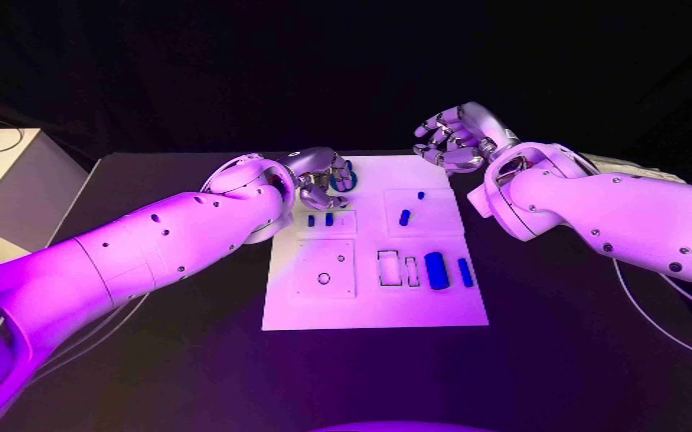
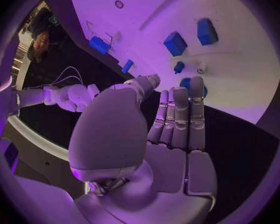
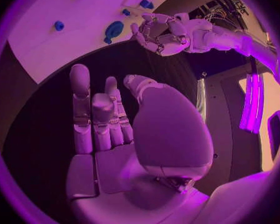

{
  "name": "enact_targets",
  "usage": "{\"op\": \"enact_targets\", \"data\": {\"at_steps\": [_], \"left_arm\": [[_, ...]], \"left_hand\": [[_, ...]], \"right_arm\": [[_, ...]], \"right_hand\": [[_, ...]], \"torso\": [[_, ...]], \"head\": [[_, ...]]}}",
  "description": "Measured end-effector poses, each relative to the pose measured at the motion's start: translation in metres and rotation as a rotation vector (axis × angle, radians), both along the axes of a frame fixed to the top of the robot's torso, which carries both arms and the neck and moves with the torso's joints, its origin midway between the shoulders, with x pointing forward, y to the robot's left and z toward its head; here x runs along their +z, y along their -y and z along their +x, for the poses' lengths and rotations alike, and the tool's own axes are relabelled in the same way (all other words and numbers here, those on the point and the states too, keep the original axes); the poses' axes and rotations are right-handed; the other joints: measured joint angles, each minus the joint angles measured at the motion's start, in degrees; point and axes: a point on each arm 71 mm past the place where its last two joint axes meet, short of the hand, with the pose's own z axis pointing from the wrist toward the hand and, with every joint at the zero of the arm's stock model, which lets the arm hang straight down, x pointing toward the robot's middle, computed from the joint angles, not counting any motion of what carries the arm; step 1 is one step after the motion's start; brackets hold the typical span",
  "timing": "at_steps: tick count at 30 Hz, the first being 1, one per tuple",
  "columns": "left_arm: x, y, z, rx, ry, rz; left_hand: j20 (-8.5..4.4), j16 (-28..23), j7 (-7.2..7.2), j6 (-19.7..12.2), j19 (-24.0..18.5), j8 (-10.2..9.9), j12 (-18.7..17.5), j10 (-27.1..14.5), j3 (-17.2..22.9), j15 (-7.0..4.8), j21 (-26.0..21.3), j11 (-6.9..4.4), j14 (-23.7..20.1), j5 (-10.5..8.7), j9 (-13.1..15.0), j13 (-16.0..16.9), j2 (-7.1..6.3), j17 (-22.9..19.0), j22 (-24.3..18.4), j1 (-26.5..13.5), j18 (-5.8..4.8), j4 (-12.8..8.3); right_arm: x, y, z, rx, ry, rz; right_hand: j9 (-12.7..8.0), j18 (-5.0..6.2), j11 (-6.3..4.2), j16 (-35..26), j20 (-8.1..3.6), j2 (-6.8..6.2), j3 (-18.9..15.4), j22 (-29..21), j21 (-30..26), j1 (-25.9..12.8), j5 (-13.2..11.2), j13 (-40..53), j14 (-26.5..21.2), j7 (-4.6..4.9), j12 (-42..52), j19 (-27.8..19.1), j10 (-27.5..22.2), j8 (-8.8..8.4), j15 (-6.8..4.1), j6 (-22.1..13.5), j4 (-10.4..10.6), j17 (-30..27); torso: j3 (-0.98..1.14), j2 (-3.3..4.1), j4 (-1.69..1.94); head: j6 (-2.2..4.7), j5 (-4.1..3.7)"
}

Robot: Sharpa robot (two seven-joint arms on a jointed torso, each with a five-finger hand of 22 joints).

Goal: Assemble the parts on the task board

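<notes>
Head view puts the white task board [image 1: 372,307] in the middle of the black worktop [image 1: 577,352], with bare dark surface on both its long sides and in front of its near edge. The left hand [image 1: 323,176] is at the far left corner of the board, over a round blue part [image 1: 345,181]; I cannot tell if the fingers grip it. The right hand [image 1: 459,138] is beyond the far right corner, off the board, fingers curled with nothing in them. Small blue parts [image 1: 436,270] lie on the board, most near its right edge. Left wrist view shows the left hand's fingers [image 2: 180,117] straight and side by side, their tips just beside the round part [image 2: 187,84]. Right wrist view shows the right palm [image 3: 109,159] bare above the dark worktop.
</notes>
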Motion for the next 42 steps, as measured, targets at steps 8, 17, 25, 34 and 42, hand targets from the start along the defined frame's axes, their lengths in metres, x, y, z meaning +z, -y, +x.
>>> {"op": "enact_targets", "data": {"at_steps": [8,17,25,34,42], "left_arm": [[-0.006,0.005,0.002,0.016,-0.012,0.076],[-0.010,0.007,0.005,0.037,-0.022,0.131],[-0.012,0.010,0.006,0.039,-0.015,0.152],[-0.012,0.011,0.008,0.042,-0.008,0.159],[-0.014,0.014,0.009,0.041,-0.009,0.162]], "left_hand": [[0.41,4.2,0.10,0.5,0.4,-0.8,-0.3,0.2,-0.2,0.09,1.1,-0.22,2.9,0.00,-0.7,-0.7,0.00,3.5,1.0,0.0,-0.02,-0.2],[0.71,7.0,0.05,1.4,2.0,-1.0,-0.5,0.8,-0.2,0.11,3.9,-0.08,4.5,0.00,-1.1,-1.1,0.00,5.7,3.6,0.0,-0.08,-0.2],[0.50,8.6,0.01,2.2,3.2,-1.6,-0.5,1.5,0.3,0.01,5.9,-0.25,5.5,0.00,-1.5,-1.4,0.31,6.6,5.8,0.3,-0.11,-0.6],[0.30,9.4,0.03,2.3,3.8,-2.5,-0.8,2.1,1.1,-0.20,7.3,-0.39,6.1,0.00,-2.0,-1.7,0.55,7.2,7.3,0.6,-0.12,-0.9],[0.31,10.1,0.33,2.6,4.2,-2.9,-0.8,3.0,1.6,-0.20,8.2,-0.51,6.5,0.00,-2.2,-2.0,1.08,7.5,8.1,0.6,-0.13,-1.1]], "right_arm": [[0.000,-0.002,0.000,0.007,0.002,0.006],[0.001,-0.004,-0.001,0.013,0.005,0.010],[0.001,-0.006,-0.002,0.018,0.006,0.012],[0.002,-0.007,-0.002,0.023,0.007,0.014],[0.002,-0.008,-0.003,0.026,0.008,0.014]], "right_hand": [[0.2,0.00,0.65,0.0,0.30,-0.30,0.5,0.9,1.1,-0.3,0.0,-5.6,1.1,0.25,-7.2,1.5,0.7,0.00,0.28,-0.2,-0.2,1.6],[0.2,-0.01,0.91,-0.8,0.51,-0.51,0.5,0.4,0.2,-0.5,0.0,-8.3,1.1,0.33,-10.7,1.7,0.9,-0.01,0.28,-0.3,-0.2,1.3],[0.3,-0.01,1.12,-0.9,0.51,-0.26,0.5,0.3,0.0,-0.8,0.0,-9.2,1.1,0.49,-11.7,1.7,1.1,-0.01,0.28,-0.5,-0.2,1.1],[0.3,-0.01,1.12,-0.9,0.52,-0.26,0.5,0.3,0.0,-0.8,0.0,-9.5,1.1,0.48,-12.1,1.7,1.1,-0.01,0.28,-0.5,-0.2,1.1],[0.3,-0.01,1.12,-0.9,0.52,-0.27,0.5,0.3,0.0,-0.8,0.0,-9.5,1.1,0.48,-12.1,1.7,1.1,-0.01,0.28,-0.5,-0.2,1.2]], "torso": [[0.03,0.19,-0.13],[0.05,0.20,-0.16],[0.03,0.18,-0.14],[0.03,0.13,-0.09],[0.03,0.12,-0.14]], "head": [[0.19,-0.08],[-0.27,-0.27],[-0.33,-0.33],[-0.35,-0.43],[-0.57,-0.48]]}}
